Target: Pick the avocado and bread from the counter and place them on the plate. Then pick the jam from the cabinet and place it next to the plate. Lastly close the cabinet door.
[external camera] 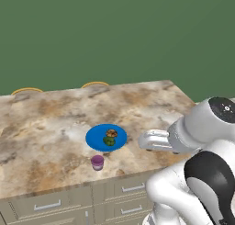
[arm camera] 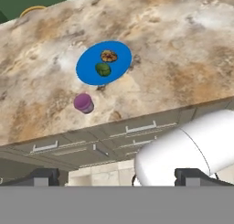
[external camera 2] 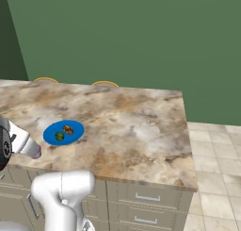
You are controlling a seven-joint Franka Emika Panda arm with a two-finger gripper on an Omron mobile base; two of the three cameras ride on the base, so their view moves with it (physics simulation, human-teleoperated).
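Note:
The blue plate (external camera: 94,137) (external camera 2: 52,133) (arm camera: 89,70) lies near the front of the marbled counter (external camera: 46,123) (external camera 2: 132,126) (arm camera: 183,58). On it rest the dark green avocado (external camera: 109,141) (external camera 2: 59,136) (arm camera: 103,69) and, just behind it, the tan-brown bread (external camera: 111,133) (external camera 2: 68,129) (arm camera: 109,56). My gripper (arm camera: 118,176) is open and empty, its fingertips (arm camera: 43,175) far apart. It is held back off the counter's front edge and looks at the plate from a distance. The cabinet and the cabinet door are out of view.
The small purple jam jar stands at the counter's front edge just in front of the plate. Beige drawers (external camera: 133,188) (arm camera: 141,127) run below. Two yellow-rimmed objects (external camera: 26,90) (external camera: 95,84) sit at the back edge. Tiled floor (external camera 2: 212,178) lies right of the counter.

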